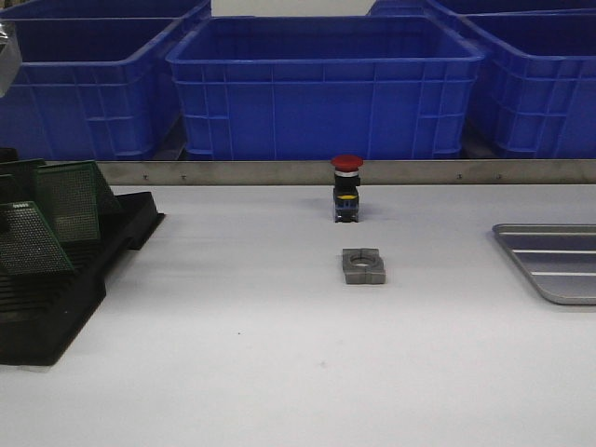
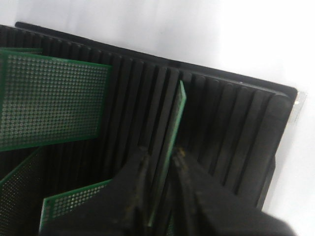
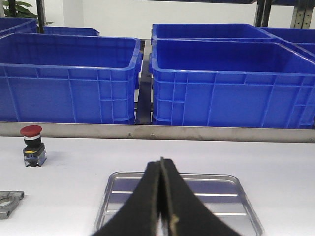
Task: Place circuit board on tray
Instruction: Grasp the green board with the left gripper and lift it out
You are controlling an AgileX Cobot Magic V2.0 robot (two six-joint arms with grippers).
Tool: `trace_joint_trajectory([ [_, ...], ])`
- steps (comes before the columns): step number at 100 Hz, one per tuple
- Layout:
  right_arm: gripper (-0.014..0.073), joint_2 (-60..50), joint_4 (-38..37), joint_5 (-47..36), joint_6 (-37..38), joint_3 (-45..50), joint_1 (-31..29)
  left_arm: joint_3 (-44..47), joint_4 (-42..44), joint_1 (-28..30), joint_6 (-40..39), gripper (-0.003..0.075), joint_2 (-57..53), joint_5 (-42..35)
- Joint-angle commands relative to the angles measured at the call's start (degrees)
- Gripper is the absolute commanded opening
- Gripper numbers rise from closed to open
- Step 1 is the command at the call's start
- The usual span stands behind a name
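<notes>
A green circuit board (image 2: 178,113) stands edge-on in a slot of the black slotted rack (image 2: 221,113). My left gripper (image 2: 161,155) straddles the board's near end, one finger on each side. The jaws are narrowly open, with a small gap showing on one side of the board. Other green boards (image 2: 49,108) lean in the same rack, which also shows in the front view (image 1: 56,307) with boards (image 1: 67,200). The silvery tray (image 1: 559,265) lies at the right edge. My right gripper (image 3: 161,162) is shut and empty, over the near side of the tray (image 3: 206,184).
A grey metal block with a hole (image 1: 363,265) lies mid-table and also shows in the right wrist view (image 3: 7,202). A red-capped push button (image 1: 346,189) stands behind it. Blue plastic crates (image 1: 321,84) line the back behind a metal rail (image 1: 279,172).
</notes>
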Motion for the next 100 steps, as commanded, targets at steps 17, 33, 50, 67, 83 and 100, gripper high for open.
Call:
trace_joint_trajectory([
  [17, -0.0061, -1.5, -0.4, -5.0, 0.0, -0.7, 0.1, -1.6, -1.6, 0.1, -0.2, -0.0020, -1.9, -1.4],
  [33, -0.0061, -1.5, -0.4, -5.0, 0.0, -0.7, 0.1, -2.5, -1.6, 0.1, -0.2, -0.0020, -3.0, -1.0],
  [50, -0.0061, -1.5, -0.4, -5.0, 0.0, -0.7, 0.1, -4.9, -1.6, 0.1, -0.2, -0.0020, -6.4, 1.3],
  [67, -0.0061, -1.5, -0.4, -5.0, 0.0, -0.7, 0.1, -6.2, -7.9, 0.1, -0.2, -0.0020, -9.7, 6.6],
  [83, -0.0061, -1.5, -0.4, -5.0, 0.0, -0.7, 0.1, -6.2, -22.0, 0.1, -0.2, -0.0020, -10.6, 15.0],
  [100, -0.0061, -1.5, -0.4, -5.0, 0.0, -0.7, 0.1, -6.2, -37.6, 0.1, -0.2, -0.0020, -10.5, 24.9],
])
